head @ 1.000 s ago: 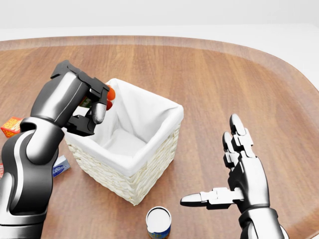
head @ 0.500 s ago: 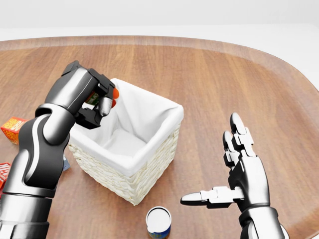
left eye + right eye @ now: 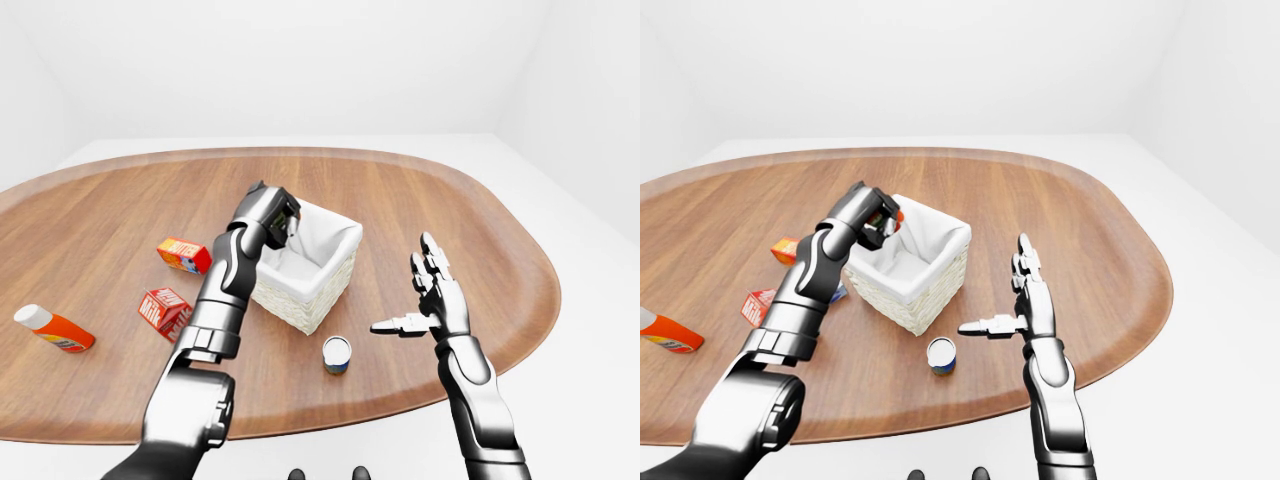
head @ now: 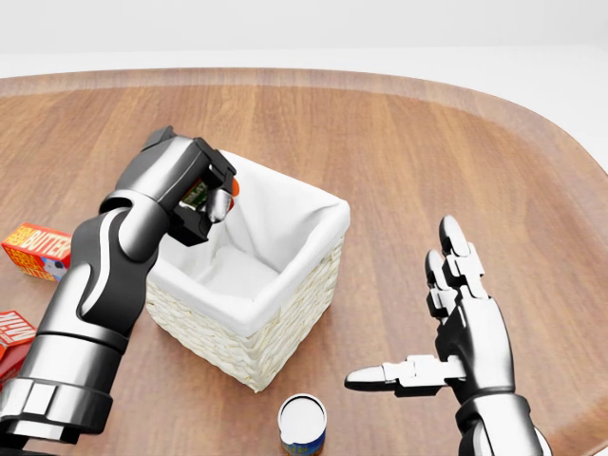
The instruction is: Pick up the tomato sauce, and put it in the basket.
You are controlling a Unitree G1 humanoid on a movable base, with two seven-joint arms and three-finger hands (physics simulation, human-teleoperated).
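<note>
**Inspector:** Where is the tomato sauce [image 4: 228,189] sitting?

**Assistant:** It is being held in the left robot hand [image 4: 195,198], whose fingers are clenching round it; only a red-orange end and a bit of green label are showing past the fingers. The hand is hovering over the left rim of the basket [image 4: 285,313], above its white cloth lining.

**Inspector:** And the basket?

**Assistant:** It is standing upright on the wooden table [image 4: 399,142], near the middle in the left-eye view.

**Inspector:** The other hand?

**Assistant:** The right robot hand [image 4: 456,323] is hanging to the basket's right, apart from it, fingers spread and grasping nothing.

**Inspector:** Anything else lying about?

**Assistant:** A white-topped can [image 4: 302,423] is standing just below the basket. Two red-orange boxes [image 3: 184,254] [image 3: 165,310] are lying left of the arm, and an orange bottle with a white cap [image 3: 53,327] is lying near the table's left edge.
</note>
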